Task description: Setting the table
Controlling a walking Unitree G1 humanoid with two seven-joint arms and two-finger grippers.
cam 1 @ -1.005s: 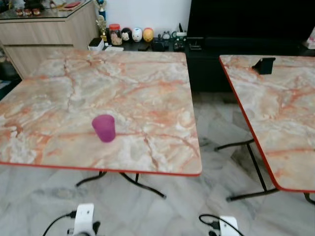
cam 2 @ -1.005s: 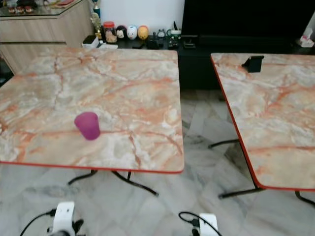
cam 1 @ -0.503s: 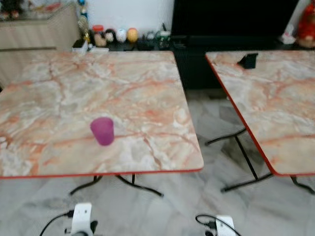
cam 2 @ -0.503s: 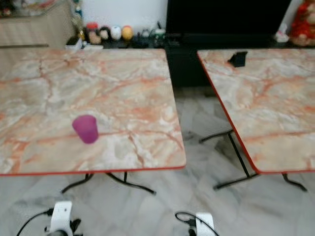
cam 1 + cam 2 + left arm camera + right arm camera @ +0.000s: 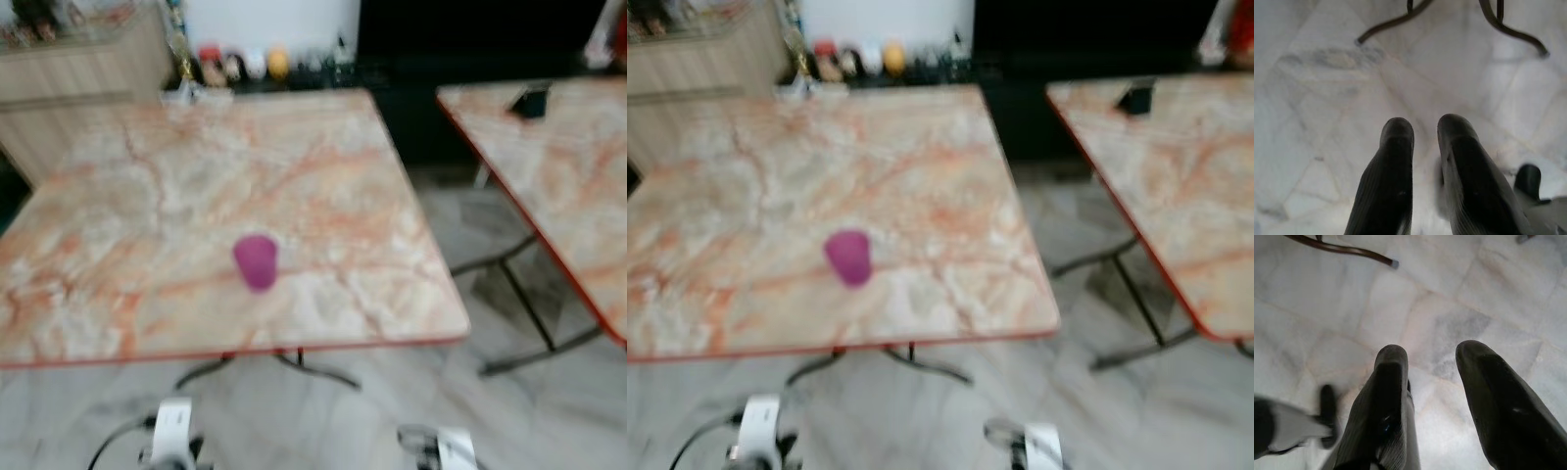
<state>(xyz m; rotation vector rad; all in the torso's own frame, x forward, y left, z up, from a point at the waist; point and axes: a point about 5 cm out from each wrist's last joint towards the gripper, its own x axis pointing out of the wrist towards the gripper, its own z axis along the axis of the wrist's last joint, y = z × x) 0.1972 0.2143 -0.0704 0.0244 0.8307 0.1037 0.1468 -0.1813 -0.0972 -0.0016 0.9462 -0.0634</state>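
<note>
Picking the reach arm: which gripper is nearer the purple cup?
Left. The left gripper hangs low, roughly below the purple cup; the right gripper hangs farther to the cup's right.

We see a purple cup [image 5: 256, 261] on a table [image 5: 323, 166] veined orange and cream, marble-look, red-edged — second table [image 5: 578, 186] same pattern. Floor [image 5: 1312, 98] pale grey marble tile — gripper fingers [image 5: 1388, 396] black.
</note>
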